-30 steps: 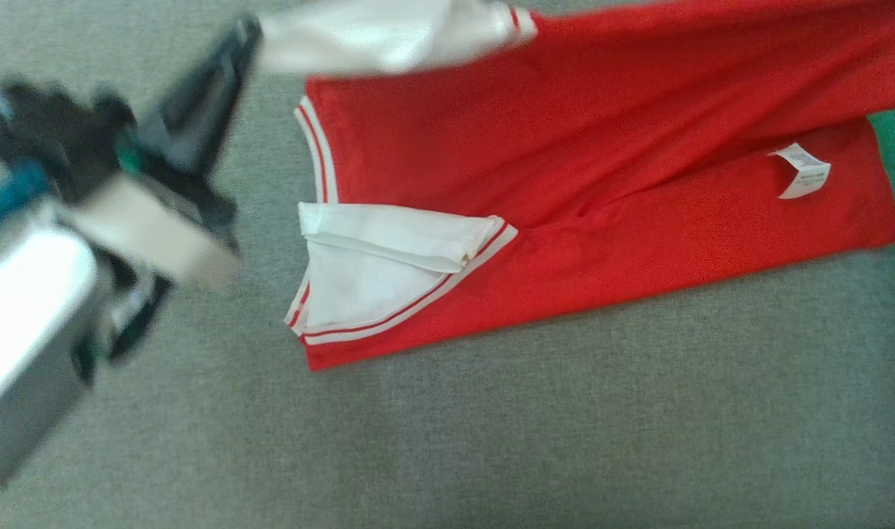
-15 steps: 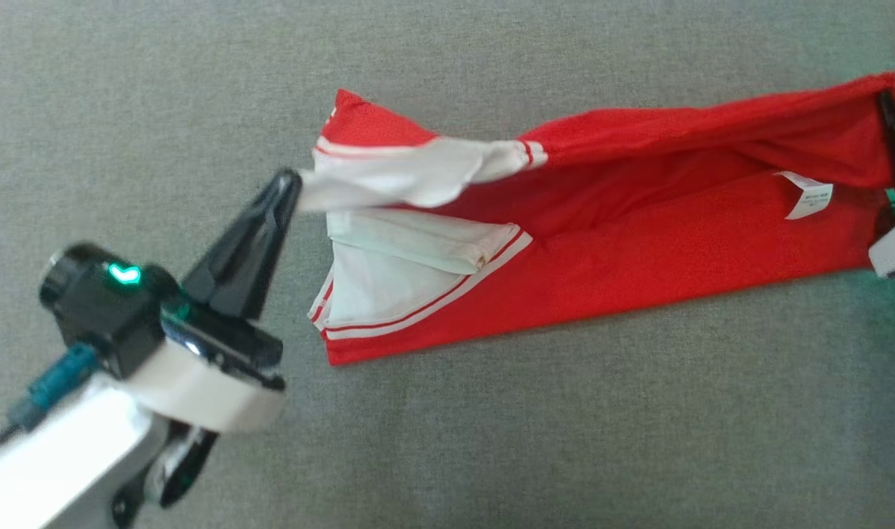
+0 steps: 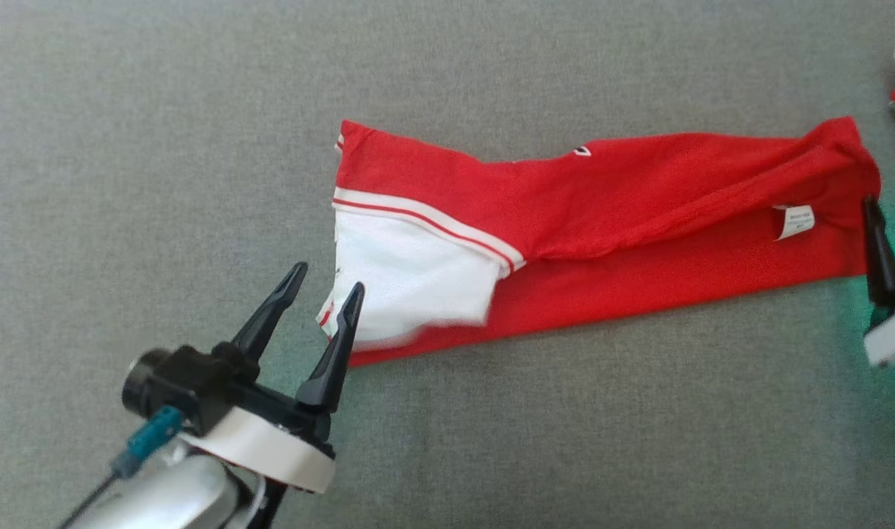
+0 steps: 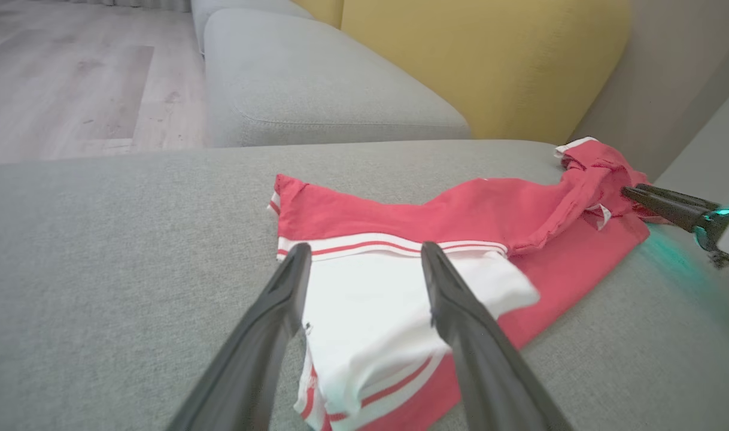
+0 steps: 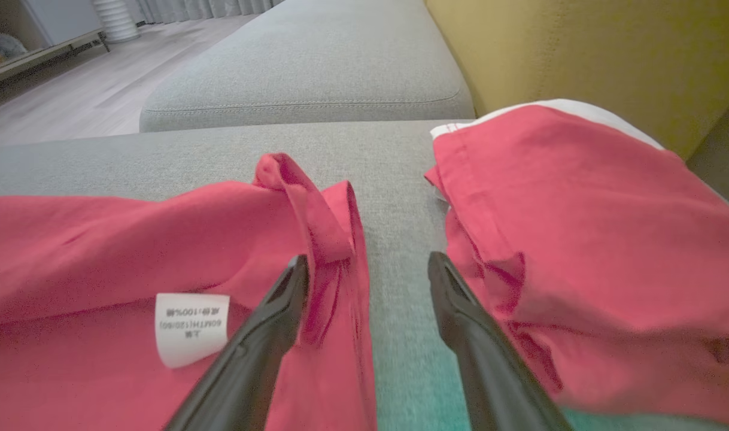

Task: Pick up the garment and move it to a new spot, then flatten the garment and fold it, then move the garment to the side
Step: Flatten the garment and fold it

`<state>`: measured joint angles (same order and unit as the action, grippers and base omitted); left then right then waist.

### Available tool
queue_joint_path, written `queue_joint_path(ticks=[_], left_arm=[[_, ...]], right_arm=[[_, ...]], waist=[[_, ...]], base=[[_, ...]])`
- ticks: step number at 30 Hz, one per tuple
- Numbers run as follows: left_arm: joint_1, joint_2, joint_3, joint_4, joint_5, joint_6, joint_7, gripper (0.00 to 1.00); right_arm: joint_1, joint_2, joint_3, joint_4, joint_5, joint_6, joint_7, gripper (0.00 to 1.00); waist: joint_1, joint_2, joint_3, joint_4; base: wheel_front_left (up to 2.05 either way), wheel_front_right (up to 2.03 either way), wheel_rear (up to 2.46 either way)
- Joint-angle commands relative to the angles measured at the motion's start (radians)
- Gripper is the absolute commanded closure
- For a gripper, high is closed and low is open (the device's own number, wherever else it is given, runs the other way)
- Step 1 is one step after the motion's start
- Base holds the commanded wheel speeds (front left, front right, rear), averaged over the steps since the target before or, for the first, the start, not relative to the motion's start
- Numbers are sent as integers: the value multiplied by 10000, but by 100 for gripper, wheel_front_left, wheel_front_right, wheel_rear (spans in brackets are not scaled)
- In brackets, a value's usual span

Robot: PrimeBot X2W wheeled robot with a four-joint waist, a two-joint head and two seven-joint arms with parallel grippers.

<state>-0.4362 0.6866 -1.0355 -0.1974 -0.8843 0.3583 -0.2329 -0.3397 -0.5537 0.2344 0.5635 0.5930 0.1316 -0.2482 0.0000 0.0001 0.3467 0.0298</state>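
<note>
On my left I see the left gripper (image 3: 326, 283) with its fingers spread wide and nothing between them, the tips just at the near edge of the white sleeve (image 3: 411, 279). The garment (image 3: 638, 198), a red shirt folded into a long strip, lies on the grey cushion (image 3: 491, 441) and runs rightward from that sleeve. A white label (image 3: 793, 220) shows near its right end. There my right gripper (image 5: 367, 263) is also wide open and empty, one finger beside the shirt's bunched hem. Further right lies another red cloth (image 5: 580, 209).
</note>
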Motion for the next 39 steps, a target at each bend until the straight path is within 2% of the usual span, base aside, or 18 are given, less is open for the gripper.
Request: queue_joint_path(ticks=[1,4,7,11,13,16,19,20,22,23,29,34,39], left_arm=[[40,106,510,-99,21,152,-163,0],[496,-572,1072,353,415,690,-270,0],[1120,-1640,2372,418,1507,1134,-283,0],[2182,-3043,3912,456,3225,1159,-286,0],[2615,-3638,4388,456,3982,978,-286,0],[3090,-4331,4789,539,4840,473,-287,0],[3355,-4812,5024,719,5533,-17,-287,0],[3355,-4812,5024,719,5533,-17,-287,0],[3485,-5082,5168,832,5860,-315,-288,0],[3586,-5322,5318,940,6110,-591,-288,0],[3814,-5861,5874,1075,6586,-1164,-288,0],[3996,-6102,6242,1058,6855,-1499,-288,0],[4050,-6239,6457,1046,7063,-1755,-288,0]], right_arm=[[439,-154,-112,-318,-109,-9,-135,0],[1176,236,-725,-730,-233,-9,-135,0],[1747,610,-1287,-1219,-390,-9,-135,0],[2064,971,-2006,-1713,-501,-9,-67,0],[1980,1050,-2273,-1934,-553,-9,58,0],[1657,1120,-2659,-2070,-731,-9,400,0],[1204,1196,-3036,-1853,-943,-9,881,0],[1204,1196,-3036,-1853,-943,-9,881,0],[909,1235,-3175,-1532,-1062,-9,1316,0],[688,1208,-3282,-1086,-1188,-9,1739,0],[838,1365,-3918,-33,-1694,-9,2558,0],[1161,1942,-4295,-14,-1734,-9,3027,0],[1284,2401,-4233,-224,-1425,-9,3946,2]], waist=[[0,-1,-213,9],[0,-1,-512,40],[0,-1,-712,167],[0,-1,-895,477],[0,-1,-948,664],[0,-1,-998,988],[0,-1,-1014,1314],[0,-1,-1014,1314],[0,-1,-1024,1488],[0,-1,-1027,1625],[0,-1,-987,1782],[0,-1,-948,1656],[0,-1,-881,1481]], base=[[0,0,0],[0,0,0],[0,0,0],[0,0,0],[0,0,0],[0,0,0],[0,0,0],[0,0,0],[0,0,0],[0,0,0],[0,0,0],[0,0,0],[0,0,0]])
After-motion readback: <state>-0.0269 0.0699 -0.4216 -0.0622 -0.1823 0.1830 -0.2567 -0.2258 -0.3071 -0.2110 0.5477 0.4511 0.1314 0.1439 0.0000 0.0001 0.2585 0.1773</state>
